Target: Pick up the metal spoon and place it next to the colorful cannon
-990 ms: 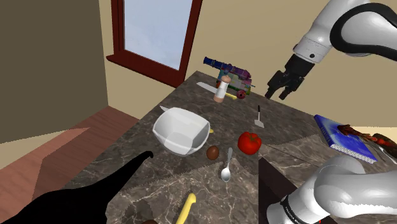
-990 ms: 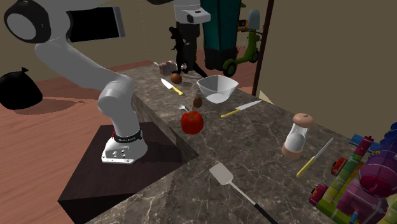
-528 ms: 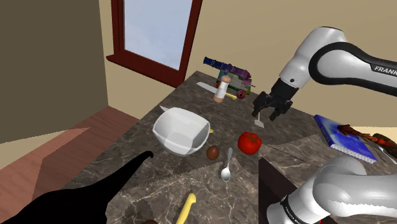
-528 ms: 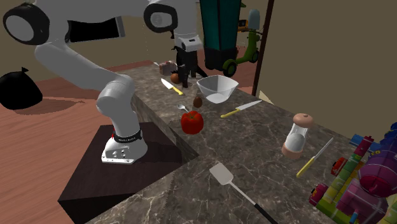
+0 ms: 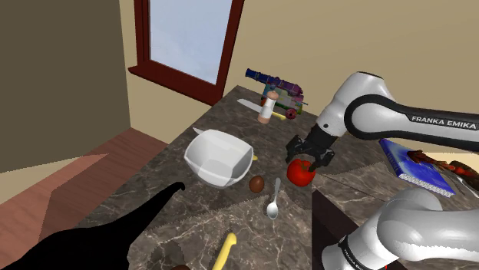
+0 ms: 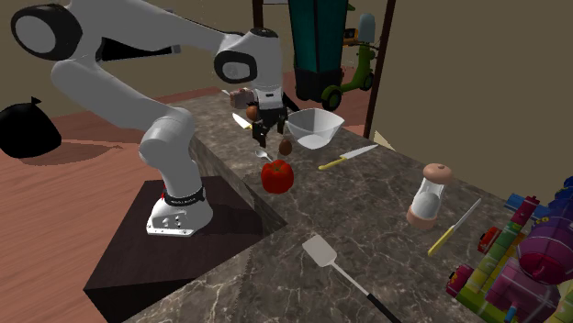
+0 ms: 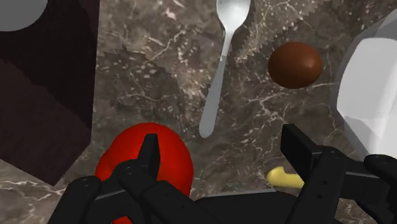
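While the gripper hangs open above the tomato right of the middle, the spoon lies on the counter lower left of it, well apart from the cannon up top.

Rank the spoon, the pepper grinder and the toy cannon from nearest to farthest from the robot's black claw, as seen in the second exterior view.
1. The spoon, on the counter just below the gripper.
2. The grinder, standing farther along, toward that view's right.
3. The toy cannon, at that view's lower right corner.
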Action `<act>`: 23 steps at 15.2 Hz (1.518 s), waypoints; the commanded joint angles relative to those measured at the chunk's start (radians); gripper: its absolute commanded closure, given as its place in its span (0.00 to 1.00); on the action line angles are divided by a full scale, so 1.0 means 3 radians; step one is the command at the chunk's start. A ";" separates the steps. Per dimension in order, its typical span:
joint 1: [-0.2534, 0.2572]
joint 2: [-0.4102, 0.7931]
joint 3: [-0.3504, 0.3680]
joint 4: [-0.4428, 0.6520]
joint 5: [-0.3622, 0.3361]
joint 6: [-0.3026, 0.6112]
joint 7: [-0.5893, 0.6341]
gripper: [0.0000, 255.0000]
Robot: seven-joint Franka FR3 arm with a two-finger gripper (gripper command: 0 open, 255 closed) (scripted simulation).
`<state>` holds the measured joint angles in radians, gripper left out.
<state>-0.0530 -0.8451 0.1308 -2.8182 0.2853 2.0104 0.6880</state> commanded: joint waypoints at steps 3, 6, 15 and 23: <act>0.0082 0.0212 0.0256 -0.0317 0.0377 0.0556 0.0437 0.00; 0.0161 0.0453 0.0415 -0.0445 0.0643 0.0944 0.0680 0.00; 0.0282 0.0887 0.0506 -0.0555 0.0860 0.1494 0.0591 0.00; 0.0281 0.0887 0.0506 -0.0555 0.0860 0.1493 0.0591 1.00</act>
<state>0.0308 -0.5810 0.2817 -2.9842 0.5422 2.4562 0.8657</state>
